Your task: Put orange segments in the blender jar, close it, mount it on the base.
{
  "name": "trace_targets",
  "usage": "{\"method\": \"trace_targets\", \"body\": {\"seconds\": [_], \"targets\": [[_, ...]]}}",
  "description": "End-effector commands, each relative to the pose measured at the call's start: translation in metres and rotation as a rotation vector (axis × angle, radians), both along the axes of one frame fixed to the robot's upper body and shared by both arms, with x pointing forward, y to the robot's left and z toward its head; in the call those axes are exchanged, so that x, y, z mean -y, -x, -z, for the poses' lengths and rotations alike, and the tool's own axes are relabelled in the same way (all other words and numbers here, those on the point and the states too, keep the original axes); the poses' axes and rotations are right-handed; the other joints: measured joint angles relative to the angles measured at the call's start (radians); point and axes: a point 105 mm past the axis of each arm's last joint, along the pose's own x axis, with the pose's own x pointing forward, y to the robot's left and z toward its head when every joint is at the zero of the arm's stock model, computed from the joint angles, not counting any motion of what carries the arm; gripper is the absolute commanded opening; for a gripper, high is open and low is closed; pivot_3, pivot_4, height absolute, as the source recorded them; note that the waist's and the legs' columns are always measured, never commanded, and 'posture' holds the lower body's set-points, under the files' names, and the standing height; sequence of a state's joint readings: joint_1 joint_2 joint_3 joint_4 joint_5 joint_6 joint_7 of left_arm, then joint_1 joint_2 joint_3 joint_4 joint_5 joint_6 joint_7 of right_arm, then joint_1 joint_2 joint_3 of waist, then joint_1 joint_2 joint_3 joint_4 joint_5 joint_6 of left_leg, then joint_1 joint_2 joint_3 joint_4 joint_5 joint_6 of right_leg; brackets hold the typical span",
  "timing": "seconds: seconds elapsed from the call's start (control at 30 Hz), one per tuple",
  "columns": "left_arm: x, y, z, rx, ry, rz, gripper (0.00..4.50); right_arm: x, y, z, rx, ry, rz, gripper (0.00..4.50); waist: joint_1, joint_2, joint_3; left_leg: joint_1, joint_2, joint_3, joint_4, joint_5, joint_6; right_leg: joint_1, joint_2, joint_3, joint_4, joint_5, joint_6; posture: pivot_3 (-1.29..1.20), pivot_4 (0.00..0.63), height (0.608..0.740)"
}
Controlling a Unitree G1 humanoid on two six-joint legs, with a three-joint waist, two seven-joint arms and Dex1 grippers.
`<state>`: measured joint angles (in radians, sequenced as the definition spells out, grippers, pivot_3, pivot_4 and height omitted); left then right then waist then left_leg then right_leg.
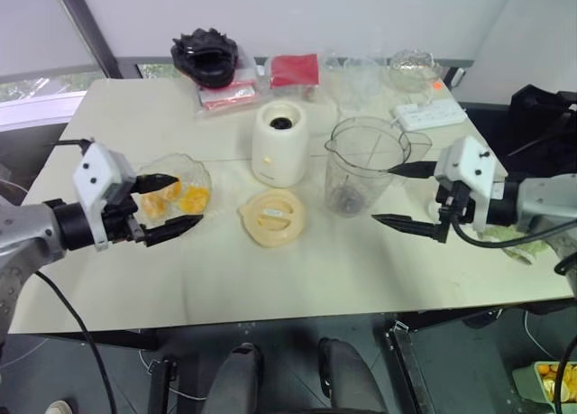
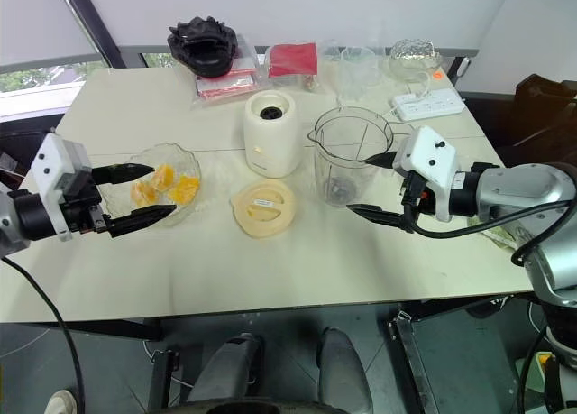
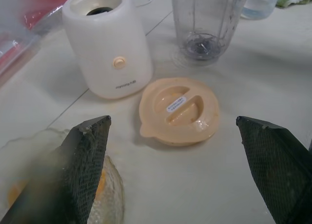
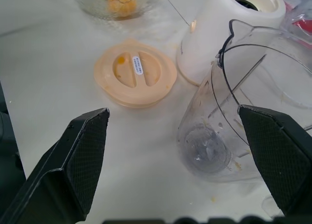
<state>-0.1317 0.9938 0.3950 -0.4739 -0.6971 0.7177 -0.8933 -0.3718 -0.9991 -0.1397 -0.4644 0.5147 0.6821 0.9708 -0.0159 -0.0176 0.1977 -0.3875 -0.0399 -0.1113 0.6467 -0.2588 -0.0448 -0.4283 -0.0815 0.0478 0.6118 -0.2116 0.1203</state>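
Already set out for blending, we see the orange segments (image 1: pixel 171 200), glossy and wet-looking, heaped in a wavy-edged glass dish (image 1: pixel 200 173) at our left, where the left gripper (image 1: pixel 169 202) hangs with its two black fingers spread wide and holding nothing, one finger over the dish and one just in front of it. Nothing has gone into the blender jar (image 1: pixel 361 161) yet: tall, clear and ribbed, small blade at its bottom, it stands upright and uncovered near the middle of the pale surface (image 1: pixel 297 270), mouth free for loading. Just beside it, the right gripper (image 1: pixel 407 197) waits likewise agape and empty. Between dish and jar lies the flat cream lid (image 1: pixel 272 216); behind that sits the base (image 1: pixel 280 143), a squat, smooth white cylinder with its dark socket bare.
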Motion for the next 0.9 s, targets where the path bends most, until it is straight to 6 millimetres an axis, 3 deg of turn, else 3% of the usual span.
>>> {"method": "trace_targets", "body": {"seconds": [0.03,0.23,0.4,0.5,0.6,0.73,0.9], "targets": [[-0.001,-0.001,-0.004,0.013,-0.029,0.014,4.31,-0.004,0.004,-0.012,0.057,-0.005,-0.016,4.41,-0.001,0.0,0.0,0.0,0.0,0.0,0.0,0.0,0.0,0.0,0.0,0.0,0.0,0.0,0.0,0.0,0.15,0.74],[-0.012,-0.008,-0.003,0.001,-0.076,0.005,4.31,-0.01,0.006,-0.011,0.062,-0.034,-0.012,4.41,0.0,0.0,0.0,0.0,0.0,0.0,0.0,0.0,0.0,0.0,0.0,0.0,0.0,0.0,0.0,0.0,0.15,0.74],[-0.046,-0.029,0.003,-0.026,-0.213,-0.025,4.31,-0.019,0.008,-0.006,0.059,-0.064,-0.016,4.41,0.0,0.0,0.0,0.0,0.0,0.0,0.0,0.0,0.0,-0.001,0.0,0.0,0.0,0.0,0.0,0.0,0.15,0.74],[-0.082,-0.05,0.025,-0.105,-0.421,-0.017,4.31,-0.025,0.01,0.002,0.049,-0.083,-0.018,4.41,0.004,0.0,0.0,0.0,0.0,0.001,0.0,0.0,0.0,-0.001,0.0,0.0,0.0,0.0,0.0,0.0,0.15,0.74],[-0.099,-0.071,0.037,-0.144,-0.559,0.015,4.31,-0.03,0.013,0.007,0.045,-0.094,-0.012,4.41,0.004,0.0,0.0,-0.001,-0.001,0.001,0.0,0.0,0.0,-0.001,0.0,0.0,0.0,0.0,-0.001,0.0,0.15,0.74],[-0.101,-0.096,0.044,-0.192,-0.659,0.05,4.31,-0.032,0.017,0.013,0.032,-0.102,0.002,4.41,0.005,-0.002,0.0,-0.004,-0.001,0.001,0.002,0.0,0.0,-0.002,0.0,-0.001,0.0,0.002,0.003,0.0,0.15,0.74],[-0.089,-0.122,0.055,-0.221,-0.817,0.059,4.31,-0.037,0.021,0.019,0.008,-0.11,0.008,4.41,0.002,-0.004,0.0,-0.004,-0.002,0.0,0.002,0.0,0.001,-0.002,0.0,-0.001,0.0,0.002,0.005,0.0,0.15,0.74]]}}
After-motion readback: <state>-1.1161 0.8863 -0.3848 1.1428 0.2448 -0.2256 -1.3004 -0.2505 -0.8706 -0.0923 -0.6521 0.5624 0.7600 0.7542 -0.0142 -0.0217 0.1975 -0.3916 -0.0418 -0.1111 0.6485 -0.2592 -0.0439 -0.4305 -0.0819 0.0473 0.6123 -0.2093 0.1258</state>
